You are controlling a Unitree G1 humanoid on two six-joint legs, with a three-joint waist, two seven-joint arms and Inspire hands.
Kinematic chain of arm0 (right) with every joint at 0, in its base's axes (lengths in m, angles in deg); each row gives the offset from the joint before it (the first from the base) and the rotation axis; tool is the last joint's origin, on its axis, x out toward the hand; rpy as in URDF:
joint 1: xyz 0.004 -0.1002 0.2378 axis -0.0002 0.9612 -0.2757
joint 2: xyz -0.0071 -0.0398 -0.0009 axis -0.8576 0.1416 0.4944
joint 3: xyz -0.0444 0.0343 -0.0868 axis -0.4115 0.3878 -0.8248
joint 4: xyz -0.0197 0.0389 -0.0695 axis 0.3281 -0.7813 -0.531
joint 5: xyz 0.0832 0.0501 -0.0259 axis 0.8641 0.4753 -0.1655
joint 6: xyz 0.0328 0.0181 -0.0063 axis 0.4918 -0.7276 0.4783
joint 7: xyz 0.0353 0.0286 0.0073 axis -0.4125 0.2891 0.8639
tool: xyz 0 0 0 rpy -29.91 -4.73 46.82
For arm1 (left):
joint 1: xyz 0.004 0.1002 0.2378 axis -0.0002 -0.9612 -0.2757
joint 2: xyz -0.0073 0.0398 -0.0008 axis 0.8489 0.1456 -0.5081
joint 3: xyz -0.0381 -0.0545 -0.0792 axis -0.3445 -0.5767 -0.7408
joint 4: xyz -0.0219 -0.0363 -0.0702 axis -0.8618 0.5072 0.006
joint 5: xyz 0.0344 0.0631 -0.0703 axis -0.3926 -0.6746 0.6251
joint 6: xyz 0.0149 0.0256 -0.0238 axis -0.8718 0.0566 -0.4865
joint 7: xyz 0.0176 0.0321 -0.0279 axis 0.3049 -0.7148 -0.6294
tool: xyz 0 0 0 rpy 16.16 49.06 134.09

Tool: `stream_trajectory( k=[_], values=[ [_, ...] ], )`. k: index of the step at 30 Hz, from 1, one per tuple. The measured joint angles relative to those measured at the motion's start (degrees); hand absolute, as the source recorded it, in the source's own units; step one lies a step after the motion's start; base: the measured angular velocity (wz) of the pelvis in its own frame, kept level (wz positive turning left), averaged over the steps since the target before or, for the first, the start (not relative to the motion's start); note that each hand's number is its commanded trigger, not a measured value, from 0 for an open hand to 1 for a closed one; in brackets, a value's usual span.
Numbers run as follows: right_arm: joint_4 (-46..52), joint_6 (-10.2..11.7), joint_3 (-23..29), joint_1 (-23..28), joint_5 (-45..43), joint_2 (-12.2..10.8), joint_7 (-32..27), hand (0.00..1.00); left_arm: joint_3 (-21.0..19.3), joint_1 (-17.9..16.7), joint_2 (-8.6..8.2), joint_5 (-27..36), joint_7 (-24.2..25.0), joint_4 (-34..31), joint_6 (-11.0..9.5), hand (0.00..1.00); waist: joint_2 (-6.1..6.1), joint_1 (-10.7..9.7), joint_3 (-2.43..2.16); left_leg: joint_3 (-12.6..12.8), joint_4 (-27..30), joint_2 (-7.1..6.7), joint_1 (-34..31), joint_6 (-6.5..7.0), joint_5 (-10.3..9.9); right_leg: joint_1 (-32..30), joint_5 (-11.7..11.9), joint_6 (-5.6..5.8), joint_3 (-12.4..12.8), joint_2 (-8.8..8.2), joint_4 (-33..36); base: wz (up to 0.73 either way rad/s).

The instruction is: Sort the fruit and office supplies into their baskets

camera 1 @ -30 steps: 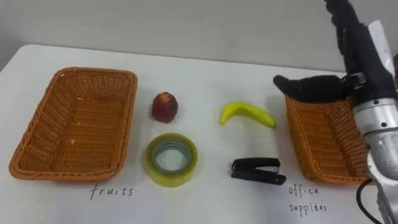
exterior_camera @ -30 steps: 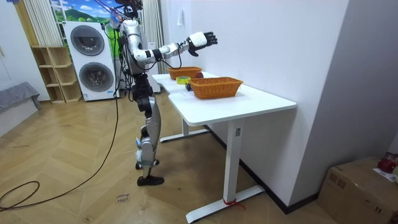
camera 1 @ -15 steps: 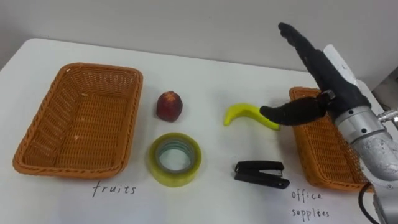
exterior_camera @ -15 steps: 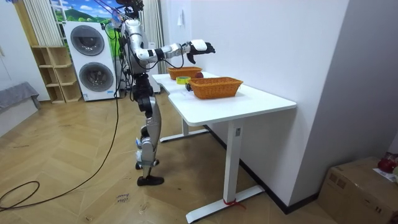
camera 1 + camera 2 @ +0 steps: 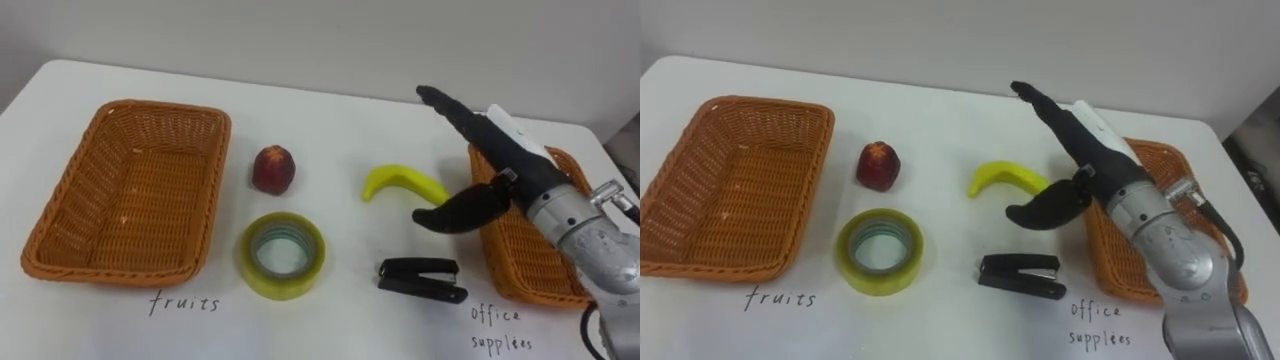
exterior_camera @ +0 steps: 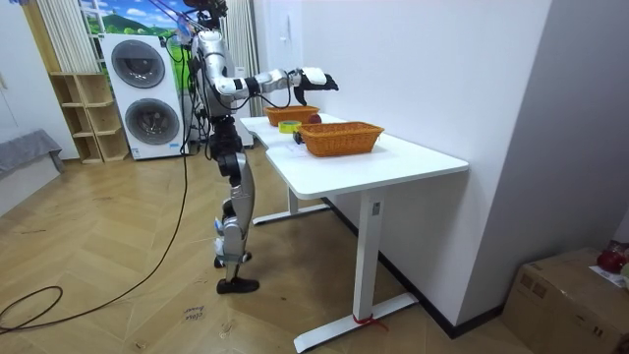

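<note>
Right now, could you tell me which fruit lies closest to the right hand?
The yellow banana, right beside the right hand; the red fruit sits farther left.

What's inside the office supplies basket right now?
Only bare weave shows in the office supplies basket; no item lies on the part in view. The open right hand and its forearm cover the basket's far left corner and right side, so what is there stays hidden.
</note>
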Motion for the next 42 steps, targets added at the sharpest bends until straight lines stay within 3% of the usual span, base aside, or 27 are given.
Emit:
stream_trajectory(
  k=[9,12,15,26,31,36,42],
  values=[
    [-1.4,-1.0,-1.8,0.1,-1.3,1.5,5.3,0.0,0.0,1.3,0.48,0.0,0.0,-0.1,0.0,0.0,-0.6,1.3,-0.28,0.0,0.0,0.02,0.0,0.0,0.0,-0.1,0.0,0.0,-0.1,-0.05,-0.1,0.0],
    [-4.3,-1.2,-2.2,0.2,-1.4,1.5,7.4,0.0,0.1,1.4,0.7,0.0,0.1,-0.6,0.0,0.0,-0.98,1.4,-0.18,0.0,0.0,-0.04,0.0,0.01,0.0,-0.1,0.0,0.0,-0.1,-0.11,-0.1,0.0],
    [-6.3,-2.5,-3.3,0.4,-1.6,1.5,9.5,0.0,0.5,1.4,1.24,0.0,0.7,-0.8,0.0,0.0,-1.08,1.3,-0.22,0.1,0.0,-0.03,0.0,0.01,0.0,-0.1,0.0,0.0,-0.1,-0.1,0.0,0.0],
    [-7.8,-3.1,-3.9,0.4,-2.4,1.5,13.8,0.0,0.6,1.7,2.18,0.0,1.0,-1.6,0.0,0.0,-0.98,1.4,-0.15,0.1,-0.1,-0.03,0.0,0.01,0.0,-0.1,0.0,0.0,0.0,-0.07,-0.1,0.0],
    [-7.9,-3.6,-4.6,0.4,-4.2,1.5,15.4,0.0,0.7,1.7,2.18,0.0,1.1,-1.7,0.2,0.0,-0.65,1.5,0.09,0.2,-0.1,-0.02,0.0,0.02,0.0,-0.3,0.0,0.0,0.0,-0.08,-0.1,0.0],
    [-7.9,-5.3,-4.8,0.5,-6.2,1.4,17.6,0.0,0.6,1.2,2.14,0.0,1.2,-3.4,0.5,0.0,-0.5,1.5,0.17,0.2,-0.1,0.0,-0.6,0.02,0.0,-0.8,0.0,-0.01,0.0,-0.04,0.0,0.0],
    [-7.9,-5.5,-4.8,0.5,-6.6,1.4,18.5,0.0,0.6,1.3,2.14,0.0,1.2,-4.7,0.5,0.0,-0.65,2.0,0.06,0.2,-0.1,-0.01,-0.6,0.02,0.0,-0.9,0.0,-0.01,0.0,-0.06,-0.1,0.0]
  ],
)
